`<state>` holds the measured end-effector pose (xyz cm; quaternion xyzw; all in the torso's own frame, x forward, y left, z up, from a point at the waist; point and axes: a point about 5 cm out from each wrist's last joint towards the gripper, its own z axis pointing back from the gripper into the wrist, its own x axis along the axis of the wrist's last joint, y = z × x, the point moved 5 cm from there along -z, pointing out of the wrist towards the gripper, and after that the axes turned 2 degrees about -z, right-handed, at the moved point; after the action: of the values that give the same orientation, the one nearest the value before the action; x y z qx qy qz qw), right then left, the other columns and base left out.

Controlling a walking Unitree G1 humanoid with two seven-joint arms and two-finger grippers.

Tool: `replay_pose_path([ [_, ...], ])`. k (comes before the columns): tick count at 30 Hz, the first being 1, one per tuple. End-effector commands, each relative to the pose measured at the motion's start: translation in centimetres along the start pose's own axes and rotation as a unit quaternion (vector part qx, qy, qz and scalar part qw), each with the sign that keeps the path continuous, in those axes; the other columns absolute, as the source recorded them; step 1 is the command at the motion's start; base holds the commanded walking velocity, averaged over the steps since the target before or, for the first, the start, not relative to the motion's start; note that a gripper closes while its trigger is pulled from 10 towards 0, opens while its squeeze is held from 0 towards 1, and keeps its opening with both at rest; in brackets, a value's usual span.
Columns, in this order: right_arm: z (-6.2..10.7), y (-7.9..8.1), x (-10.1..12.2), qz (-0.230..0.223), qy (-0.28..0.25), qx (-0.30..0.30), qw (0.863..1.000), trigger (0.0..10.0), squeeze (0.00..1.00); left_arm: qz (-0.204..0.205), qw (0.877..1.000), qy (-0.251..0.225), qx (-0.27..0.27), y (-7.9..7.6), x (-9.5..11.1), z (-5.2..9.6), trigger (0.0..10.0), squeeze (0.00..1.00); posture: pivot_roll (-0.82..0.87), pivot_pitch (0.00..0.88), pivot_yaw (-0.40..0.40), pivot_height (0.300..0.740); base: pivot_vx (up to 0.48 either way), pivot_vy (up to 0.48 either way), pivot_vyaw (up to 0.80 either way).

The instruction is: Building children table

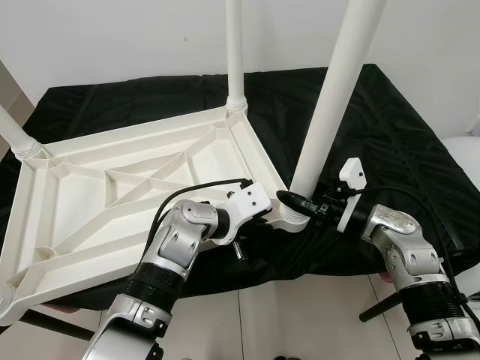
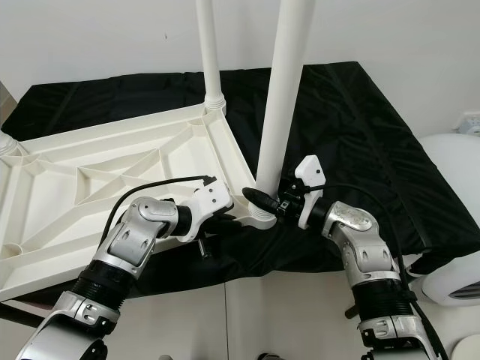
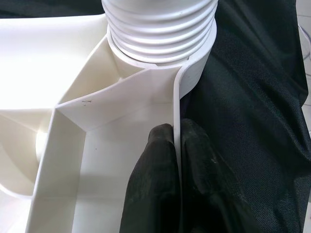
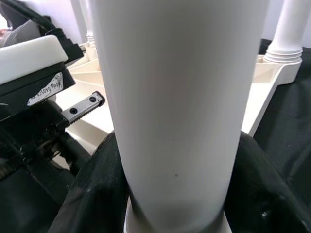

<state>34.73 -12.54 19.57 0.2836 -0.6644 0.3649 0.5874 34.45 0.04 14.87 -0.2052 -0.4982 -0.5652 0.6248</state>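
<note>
A white plastic children table (image 1: pixel 112 187) lies upside down on a black cloth. Its near right corner socket holds a white leg (image 1: pixel 337 97) that stands up slightly tilted. My right gripper (image 1: pixel 300 201) is shut around this leg just above the socket, with black fingers (image 4: pixel 92 194) on both sides of the leg (image 4: pixel 180 97). My left gripper (image 3: pixel 177 145) is shut on the table's thin rim wall (image 3: pixel 177 97) right beside that corner, below the leg's ribbed base (image 3: pixel 160 24). Two more legs stand at the far corner (image 1: pixel 235 52) and at the left corner (image 1: pixel 13 133).
The black cloth (image 1: pixel 390 135) covers a work surface whose front edge runs just under my arms, with tiled floor (image 1: pixel 285 322) below. A white rounded appliance (image 2: pixel 450 172) stands at the right. A white wall (image 1: pixel 112 37) is close behind.
</note>
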Motion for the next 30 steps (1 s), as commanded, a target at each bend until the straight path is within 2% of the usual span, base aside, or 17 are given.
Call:
replay_pose_path([
  [1, -0.3, 0.8, -0.3, -0.022, -0.009, 0.007, 1.0, 10.0, 0.0, 0.01, 0.995, -0.002, 0.099, 2.1, -0.4, 0.4, 10.0, 0.0, -0.13, 0.137, 0.084, 0.74, 0.0, 0.0, 0.0],
  [8, -0.6, 1.0, 0.1, -0.021, -0.029, -0.027, 0.999, 10.0, 0.0, 0.011, 0.995, -0.002, 0.1, 2.1, -0.4, 0.4, 10.0, 0.0, -0.13, 0.14, 0.083, 0.74, 0.0, 0.0, 0.0],
  [15, -1.1, 1.5, 0.5, -0.021, -0.053, -0.094, 0.994, 10.0, 0.0, 0.011, 0.995, -0.003, 0.1, 2.2, -0.3, 0.3, 10.0, 0.0, -0.14, 0.143, 0.081, 0.74, 0.0, 0.0, 0.0],
  [22, -1.4, 1.6, 0.1, -0.012, -0.046, -0.141, 0.989, 10.0, 0.0, 0.01, 0.995, -0.003, 0.101, 2.3, -0.2, 0.3, 10.0, 0.0, -0.14, 0.142, 0.083, 0.74, 0.0, 0.0, 0.0],
  [30, -2.1, 2.2, -0.5, -0.016, -0.046, -0.223, 0.974, 10.0, 0.0, 0.01, 0.995, -0.003, 0.101, 2.3, -0.2, 0.3, 10.0, 0.0, -0.14, 0.141, 0.085, 0.74, 0.0, 0.0, 0.0],
])
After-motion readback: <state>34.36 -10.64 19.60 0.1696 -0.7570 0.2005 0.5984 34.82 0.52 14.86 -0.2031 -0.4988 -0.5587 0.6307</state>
